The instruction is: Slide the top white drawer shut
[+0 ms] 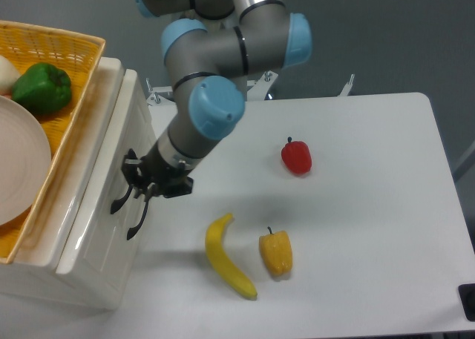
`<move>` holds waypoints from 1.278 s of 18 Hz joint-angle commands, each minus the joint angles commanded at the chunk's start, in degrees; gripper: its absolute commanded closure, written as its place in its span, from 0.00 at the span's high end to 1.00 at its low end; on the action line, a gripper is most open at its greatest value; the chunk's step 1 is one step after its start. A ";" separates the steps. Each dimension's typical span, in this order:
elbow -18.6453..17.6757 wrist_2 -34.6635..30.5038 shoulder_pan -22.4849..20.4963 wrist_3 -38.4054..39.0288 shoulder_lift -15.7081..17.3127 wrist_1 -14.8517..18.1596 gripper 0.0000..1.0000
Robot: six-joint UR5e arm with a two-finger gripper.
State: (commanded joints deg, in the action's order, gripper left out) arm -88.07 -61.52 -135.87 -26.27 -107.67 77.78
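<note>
Gripper (139, 182) pressed up against the front of the top white drawer (111, 168), right at its curved black handle (121, 198). Fingers dark and bunched against the panel; cannot tell whether parted or closed, or whether clasping the handle at all. Drawer at the left edge of the table (356, 205), front seeming nearly flush with the cabinet (hard to judge from this high angle). Looks like the closing push itself, probably near its end. Next move, by this reading: a short straight press leftward into the front, kept level and square so the box does not bind, then a clean release.

Glossy cream-white panelled front, hard and smooth, 1 slim black handle on it, a 2nd like it (136, 224) just below. Yellow wicker basket (74, 46) on top, woven and coarse, holding a shiny green pepper (42, 87) and a pale plate (18, 161). Matte white tabletop with a waxy red pepper (297, 156), a yellow pepper (276, 252) and a curved banana (226, 257).
</note>
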 joint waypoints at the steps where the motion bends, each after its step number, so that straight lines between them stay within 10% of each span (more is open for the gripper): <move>1: 0.00 -0.88 -1.05 -0.79 0.00 -0.18 0.61; 12: 0.53 -8.52 -16.00 -17.66 0.09 -0.18 0.97; 23: 1.41 -16.87 -26.28 -36.46 -1.93 -3.33 1.00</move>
State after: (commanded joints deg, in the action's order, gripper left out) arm -86.66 -78.38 -162.15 -62.74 -109.60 74.45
